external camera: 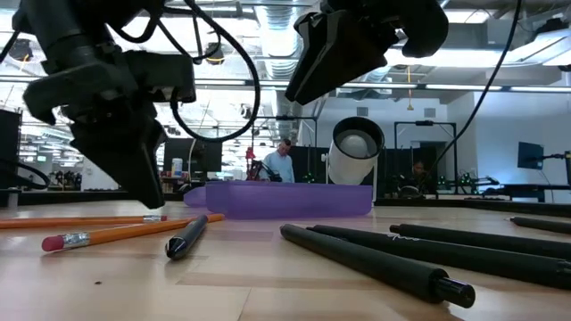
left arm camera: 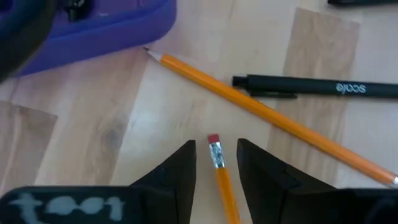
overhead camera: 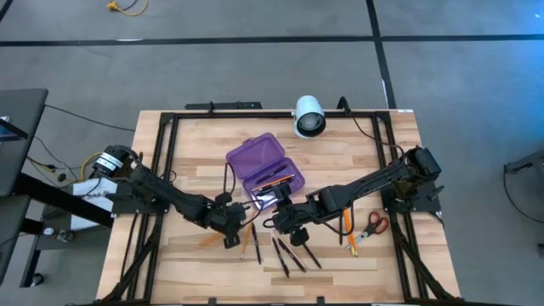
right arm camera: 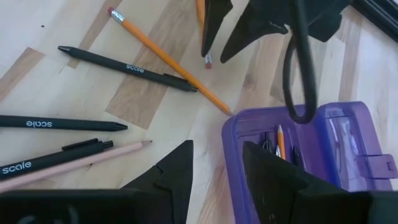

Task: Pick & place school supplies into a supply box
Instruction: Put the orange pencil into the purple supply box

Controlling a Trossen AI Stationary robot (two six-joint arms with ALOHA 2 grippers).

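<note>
The open purple supply box (overhead camera: 255,155) lies mid-table with a pencil (right arm camera: 281,140) and dark pens inside. My left gripper (left arm camera: 216,149) is open just near-left of the box. Its fingers stand on either side of the eraser end (left arm camera: 213,138) of an orange pencil (left arm camera: 221,180), with a gap on each side. My right gripper (right arm camera: 214,152) is open and empty above the box's near edge (right arm camera: 233,124). Another pencil (left arm camera: 267,115) and several black pens (overhead camera: 289,255) lie on the table near the box. Scissors (overhead camera: 374,224) lie to the right.
A white cylindrical camera (overhead camera: 308,117) stands at the far edge behind the box. Two orange pencils (overhead camera: 347,225) lie beside the scissors. A black frame (overhead camera: 161,170) borders the table. A black cable (right arm camera: 295,68) loops from my left arm over the box.
</note>
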